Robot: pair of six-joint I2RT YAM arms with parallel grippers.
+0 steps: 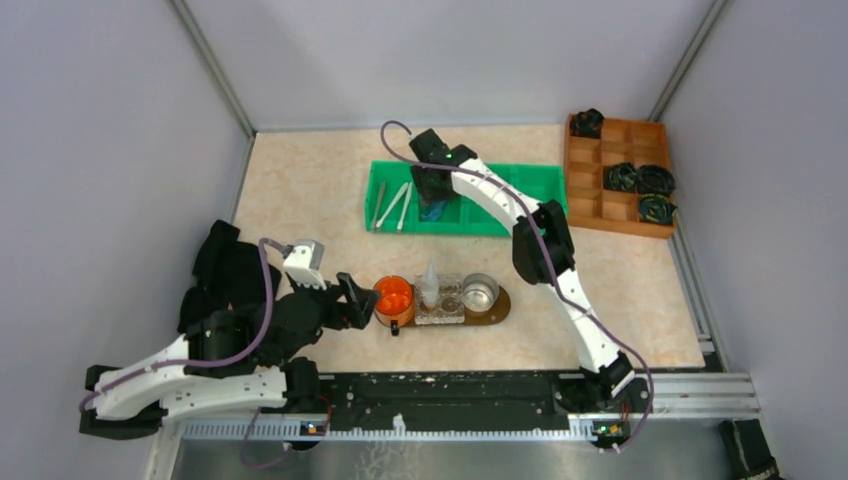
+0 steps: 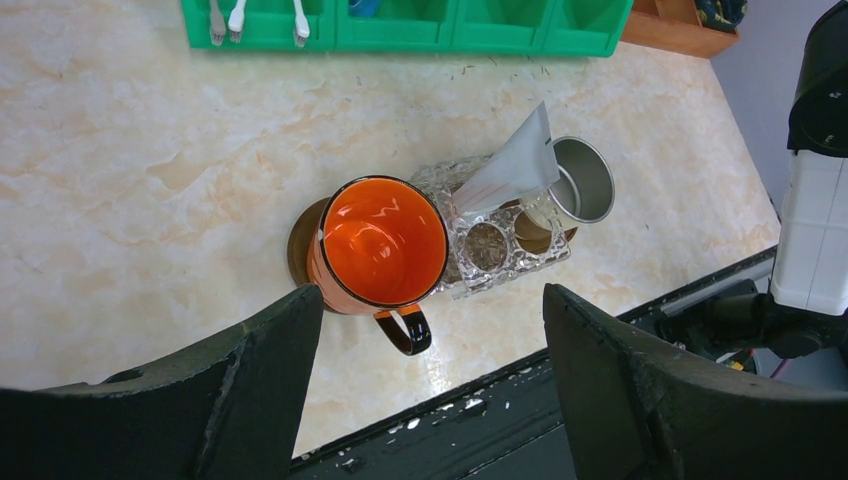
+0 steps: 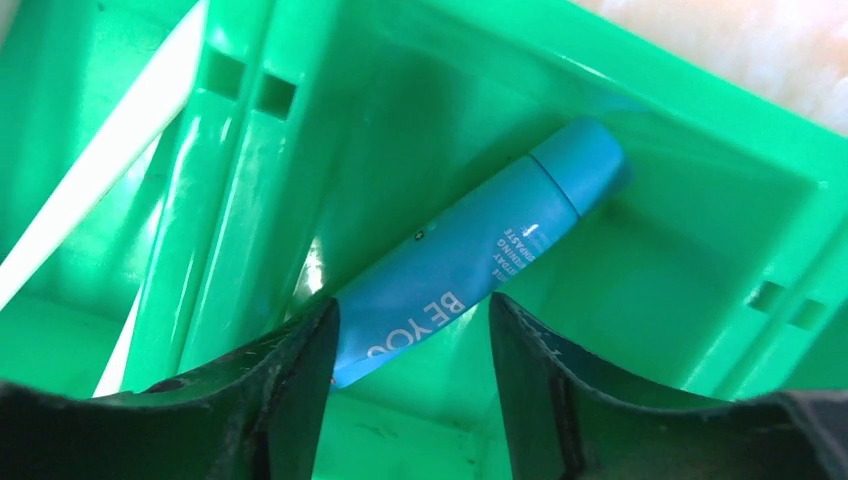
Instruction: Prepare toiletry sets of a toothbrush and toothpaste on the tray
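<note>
The dark brown tray (image 1: 497, 308) holds an orange mug (image 1: 394, 297), a clear glass holder (image 1: 443, 303) and a metal cup (image 1: 480, 293). A white tube (image 1: 430, 279) stands in the glass holder and also shows in the left wrist view (image 2: 515, 165). My left gripper (image 1: 356, 300) is open and empty, just left of the mug (image 2: 385, 240). My right gripper (image 1: 433, 193) is down in the green bin (image 1: 520, 185). It is open, with its jaws on either side of the flat end of a blue tube (image 3: 480, 250). Slim white and grey toothbrushes (image 1: 392, 205) lie in the bin's left compartment.
An orange-brown compartmented box (image 1: 620, 175) with dark coiled items stands at the back right. A black rail (image 1: 450, 395) runs along the near table edge. The bin's green divider walls (image 3: 215, 190) stand close beside my right fingers.
</note>
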